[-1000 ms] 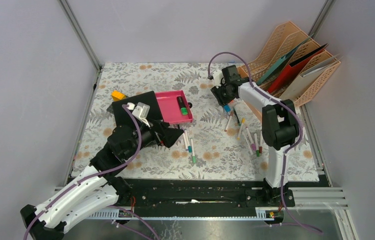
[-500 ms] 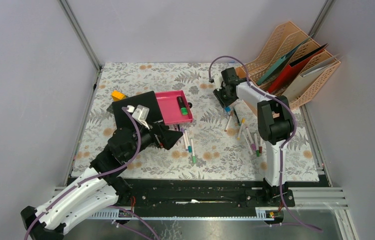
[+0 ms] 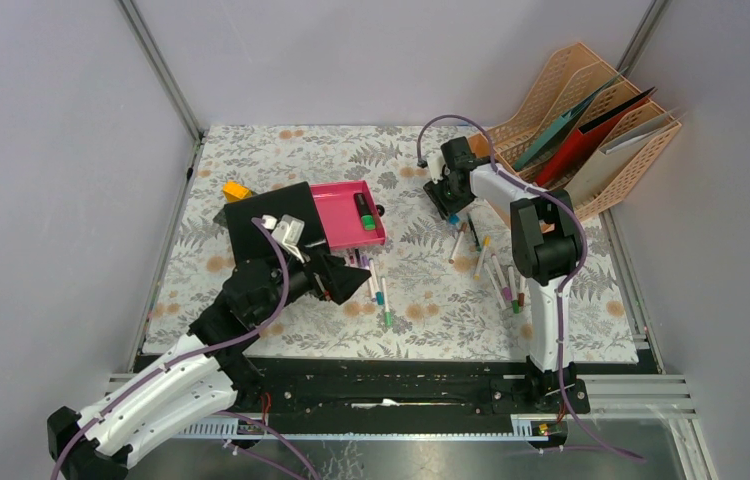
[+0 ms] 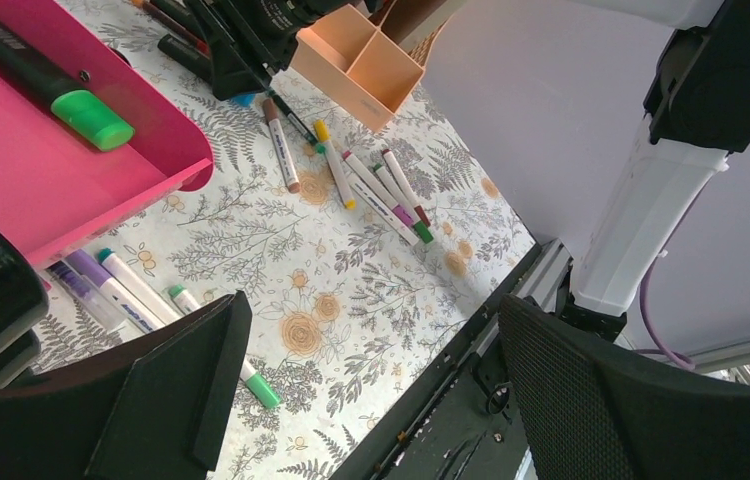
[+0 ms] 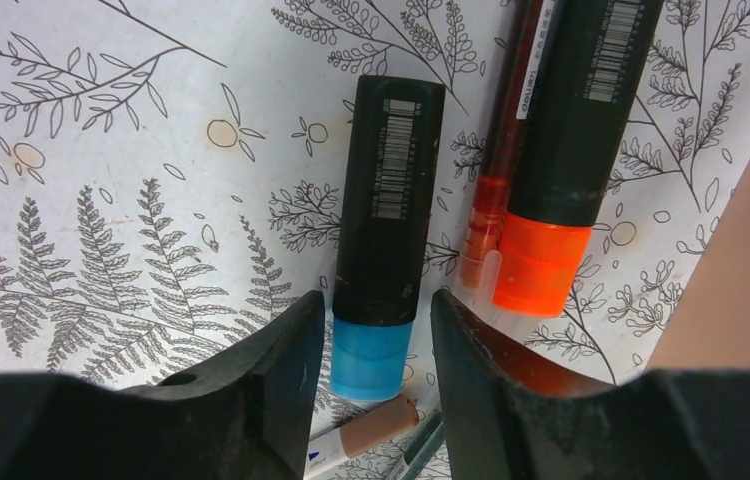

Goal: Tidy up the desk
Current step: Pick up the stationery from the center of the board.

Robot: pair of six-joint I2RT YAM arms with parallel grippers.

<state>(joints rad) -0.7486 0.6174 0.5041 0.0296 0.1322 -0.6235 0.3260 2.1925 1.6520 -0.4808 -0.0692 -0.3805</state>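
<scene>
The desk (image 3: 281, 160) is a fern-printed cloth with pens strewn over it. My right gripper (image 3: 448, 205) is low over the pens beside the peach file rack. In the right wrist view the right gripper (image 5: 376, 300) is open, its fingers straddling the blue cap end of a black highlighter (image 5: 386, 230) with a thin gap on each side. An orange-capped highlighter (image 5: 561, 150) and a red pen (image 5: 496, 170) lie just right of it. My left gripper (image 3: 346, 272) hangs wide open and empty in front of the pink tray (image 3: 336, 215), which holds a green-capped highlighter (image 3: 362, 212).
A peach file rack (image 3: 591, 130) with folders stands at the back right, a small peach pen holder (image 4: 356, 65) before it. Several markers (image 3: 496, 270) lie mid-right and more (image 3: 379, 285) by the tray. A black board (image 3: 266, 215) and a yellow block (image 3: 236, 189) sit left.
The right arm's elbow has shifted slightly left while its gripper stayed over the same pens. The left arm has shifted slightly toward the near edge.
</scene>
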